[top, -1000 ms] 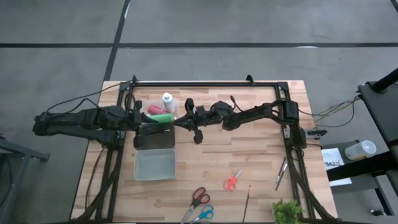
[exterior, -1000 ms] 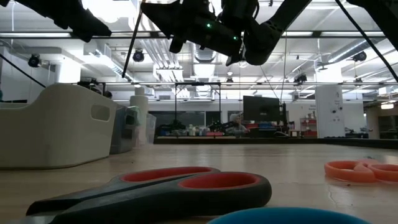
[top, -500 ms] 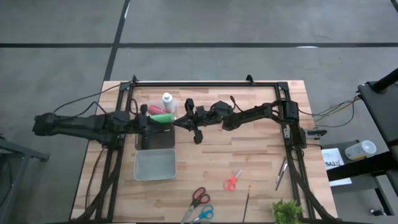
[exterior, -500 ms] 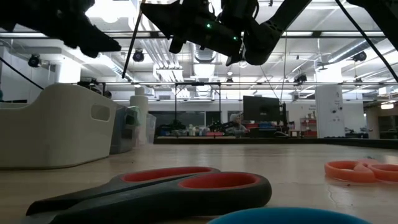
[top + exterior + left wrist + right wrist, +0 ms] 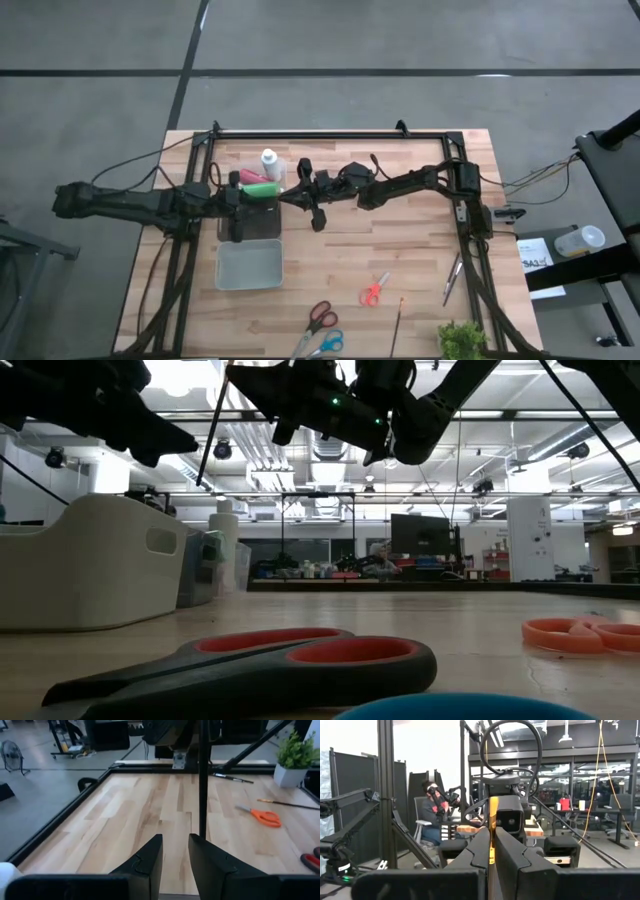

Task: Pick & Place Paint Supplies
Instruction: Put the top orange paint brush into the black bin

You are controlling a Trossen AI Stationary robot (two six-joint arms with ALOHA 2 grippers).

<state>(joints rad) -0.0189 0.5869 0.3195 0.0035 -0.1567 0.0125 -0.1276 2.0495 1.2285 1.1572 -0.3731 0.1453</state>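
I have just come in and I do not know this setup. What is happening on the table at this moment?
Two dark robot arms are sorting paint supplies on a wooden table. The left tool hangs open and empty over a dark tray, beside a green paint bottle and a white paint bottle. The right tool, near the table's middle, is shut on a thin brown-handled brush. A light bin and several scissors lie nearer the front.

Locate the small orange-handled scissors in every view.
High view: orange-handled scissors, lower right of centre on the wooden table.
Low view: scissors at the far right edge.
Left wrist view: scissors at mid right.
Right wrist view: not in it.
Shared landmark: red-handled black scissors, nearby in high and low views.
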